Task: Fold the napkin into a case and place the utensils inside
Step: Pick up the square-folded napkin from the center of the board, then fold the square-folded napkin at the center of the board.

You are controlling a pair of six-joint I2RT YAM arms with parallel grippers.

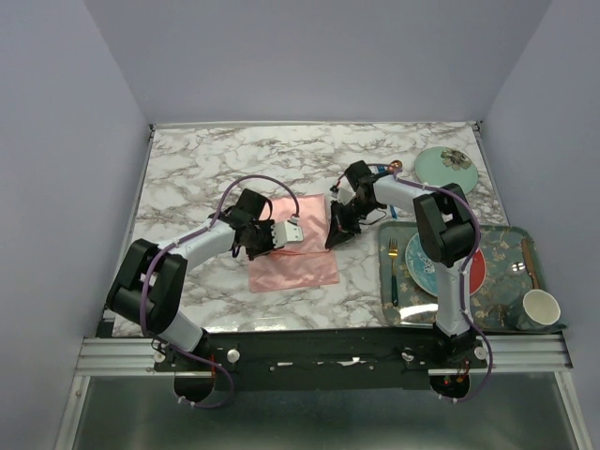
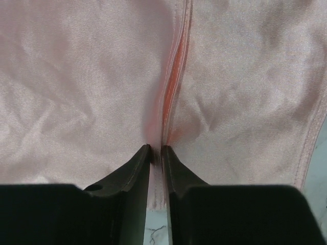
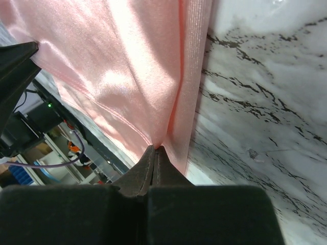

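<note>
The napkin (image 1: 298,264) lies on the marble table (image 1: 206,169) near its centre, between the 2 arms, as a pink rectangle with its long sides running near to far. The left gripper (image 1: 295,231) is at the far-left part of the cloth. In the left wrist view its 2 fingers (image 2: 137,168) stand almost together, clamped on a raised ridge of satin along a stitched hem. The right gripper (image 1: 336,234) is at the right edge of the napkin. In the right wrist view its 2 fingers (image 3: 145,166) are pressed together on the hem, and the cloth rises away from the tips. At the right of the table, a tray (image 1: 511,234) holds a cup (image 1: 541,307) and a teal-handled fork (image 1: 394,277).
</note>
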